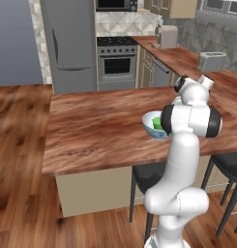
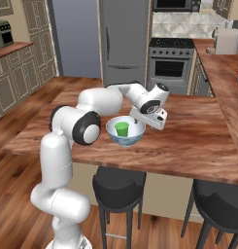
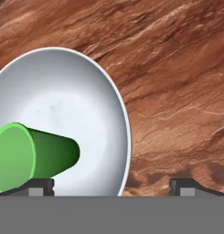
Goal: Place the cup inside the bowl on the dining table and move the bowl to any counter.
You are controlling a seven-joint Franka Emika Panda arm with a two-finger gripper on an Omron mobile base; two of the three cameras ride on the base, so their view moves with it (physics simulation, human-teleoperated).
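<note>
The white bowl (image 2: 124, 136) with a light blue outside stands on the dining table (image 2: 193, 141) near its front edge. The green cup (image 2: 122, 128) stands upright inside it. My gripper (image 2: 145, 121) hangs open just over the bowl's right rim, holding nothing. In the hand view the bowl (image 3: 77, 105) takes up the left half, with the cup (image 3: 35, 155) low inside it. The gripper (image 3: 111, 187) has one fingertip (image 3: 40, 185) over the bowl's inside and the other over bare table (image 3: 177, 68). In the left base view my arm hides part of the bowl (image 1: 150, 123) and cup (image 1: 156, 123).
Dark stools (image 2: 118, 187) stand under the table's near edge. A wood-top counter (image 1: 178, 55) with a toaster (image 1: 212, 61) runs behind the table on the right. The stove (image 1: 116, 60) and grey fridge (image 1: 69, 43) stand at the back.
</note>
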